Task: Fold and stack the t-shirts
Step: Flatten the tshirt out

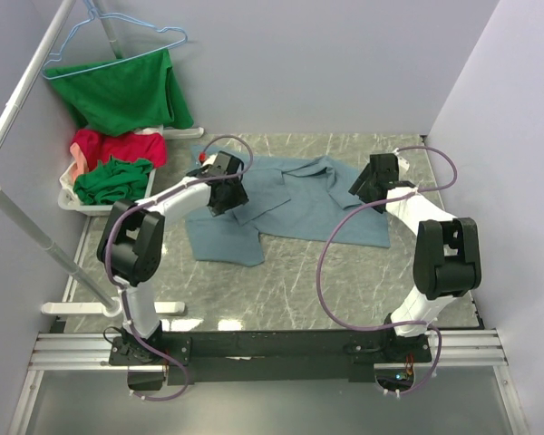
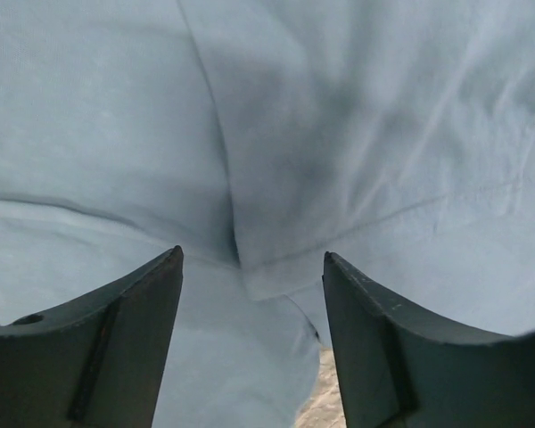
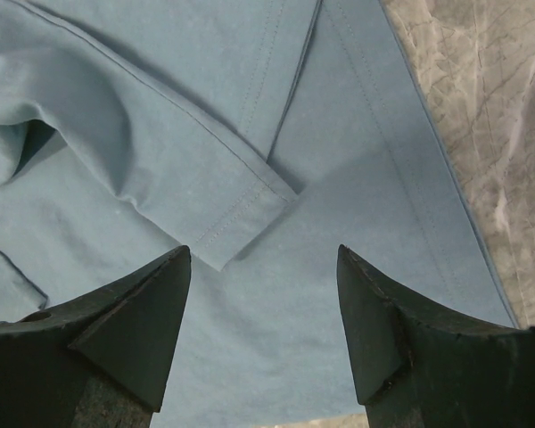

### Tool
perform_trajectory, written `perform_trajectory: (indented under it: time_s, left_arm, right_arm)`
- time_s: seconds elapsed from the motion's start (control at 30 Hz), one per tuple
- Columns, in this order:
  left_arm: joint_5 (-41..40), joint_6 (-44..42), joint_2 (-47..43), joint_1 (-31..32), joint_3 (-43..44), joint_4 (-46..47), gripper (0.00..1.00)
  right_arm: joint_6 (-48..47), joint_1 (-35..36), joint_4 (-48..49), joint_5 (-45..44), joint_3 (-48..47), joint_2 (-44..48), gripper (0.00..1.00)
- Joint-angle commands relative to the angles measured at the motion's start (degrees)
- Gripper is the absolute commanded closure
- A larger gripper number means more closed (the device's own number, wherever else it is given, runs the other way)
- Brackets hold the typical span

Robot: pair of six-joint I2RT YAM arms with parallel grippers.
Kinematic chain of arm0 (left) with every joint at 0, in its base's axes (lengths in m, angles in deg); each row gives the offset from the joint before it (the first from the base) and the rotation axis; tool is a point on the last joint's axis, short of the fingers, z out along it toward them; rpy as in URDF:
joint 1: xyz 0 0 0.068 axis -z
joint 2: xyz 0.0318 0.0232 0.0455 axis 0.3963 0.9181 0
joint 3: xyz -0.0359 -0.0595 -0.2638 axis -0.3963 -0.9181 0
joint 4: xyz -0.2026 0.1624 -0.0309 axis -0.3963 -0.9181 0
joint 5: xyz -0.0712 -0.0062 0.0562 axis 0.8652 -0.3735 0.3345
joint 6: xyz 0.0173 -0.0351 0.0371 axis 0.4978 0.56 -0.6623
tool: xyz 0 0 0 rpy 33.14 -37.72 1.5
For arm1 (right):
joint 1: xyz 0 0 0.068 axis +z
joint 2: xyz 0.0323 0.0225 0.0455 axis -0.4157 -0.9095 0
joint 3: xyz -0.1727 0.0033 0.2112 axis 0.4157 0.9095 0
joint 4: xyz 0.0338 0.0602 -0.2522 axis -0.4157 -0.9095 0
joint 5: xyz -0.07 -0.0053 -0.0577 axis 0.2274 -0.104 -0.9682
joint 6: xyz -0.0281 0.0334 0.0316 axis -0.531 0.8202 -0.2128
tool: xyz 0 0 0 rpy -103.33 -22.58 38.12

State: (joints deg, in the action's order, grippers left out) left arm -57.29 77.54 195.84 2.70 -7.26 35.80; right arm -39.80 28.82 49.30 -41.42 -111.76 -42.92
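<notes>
Shirts: one grey-blue (image 1: 299,204), one red (image 1: 104,145), two green (image 1: 122,91) (image 1: 113,179); both pincers (image 2: 252,259) (image 3: 264,254) agape.

No readable text, label or number anywhere.

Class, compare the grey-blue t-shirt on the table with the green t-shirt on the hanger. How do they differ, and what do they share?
The grey-blue t-shirt is dusty blue; the green t-shirt is bright green. The grey-blue one lies rumpled on the table; the green one hangs on a blue hanger. The left gripper and right gripper are open over the grey-blue one; neither is near the green one. Both are unfolded cloth.
</notes>
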Motion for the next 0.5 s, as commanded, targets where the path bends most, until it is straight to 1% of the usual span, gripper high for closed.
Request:
perform_trajectory:
  time_s: [0.0,0.07,0.23,0.47]
  left_arm:
    - [0.8,1.3,2.3,1.3,2.1,0.2,0.34]
    - [0.8,1.5,3.0,1.9,2.6,0.2,0.36]
    - [1.6,2.2,5.4,2.5,3.7,0.0,0.44]
    - [1.5,2.6,5.3,3.0,3.9,-1.2,0.47]
  right_arm:
    - [0.5,0.2,1.4,-0.3,0.4,0.8,0.27]
    - [0.5,0.2,1.5,-0.2,0.6,0.9,0.27]
    - [0.4,0.2,1.2,-0.6,0.7,0.8,0.27]
    - [0.6,0.2,1.1,-0.7,0.7,0.2,0.27]
